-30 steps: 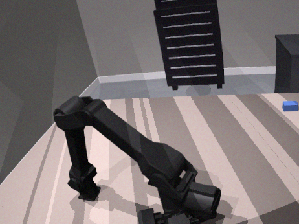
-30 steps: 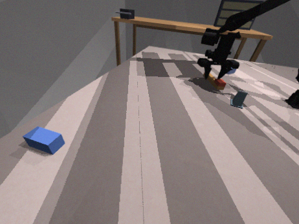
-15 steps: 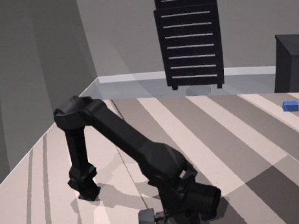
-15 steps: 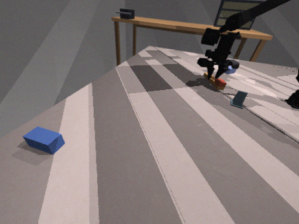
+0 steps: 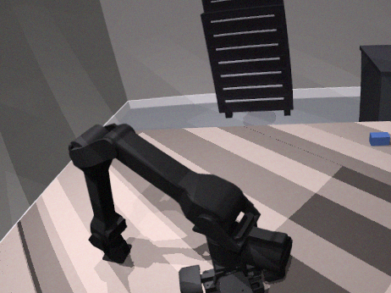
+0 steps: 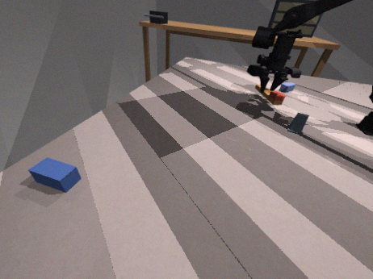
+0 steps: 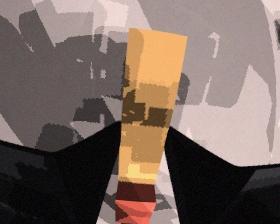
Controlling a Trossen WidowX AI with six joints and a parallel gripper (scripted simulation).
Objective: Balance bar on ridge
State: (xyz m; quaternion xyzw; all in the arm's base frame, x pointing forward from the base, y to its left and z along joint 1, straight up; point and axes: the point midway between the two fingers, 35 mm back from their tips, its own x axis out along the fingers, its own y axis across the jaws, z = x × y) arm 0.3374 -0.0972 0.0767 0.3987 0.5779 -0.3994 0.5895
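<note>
The orange bar has a red block at its near end. My gripper is shut on the bar, with one finger on each long side, between the bar's far end and the red block. Whether the bar touches the table cannot be told. The dark teal ridge stands on the table to the right and nearer the exterior camera, apart from the bar. In the top view the fingers, bar and ridge are out of sight.
A blue block lies far from the arm. Another blue block lies just behind the bar. The arm's base part is at the right edge. A wooden desk and a black drawer cabinet stand in the background.
</note>
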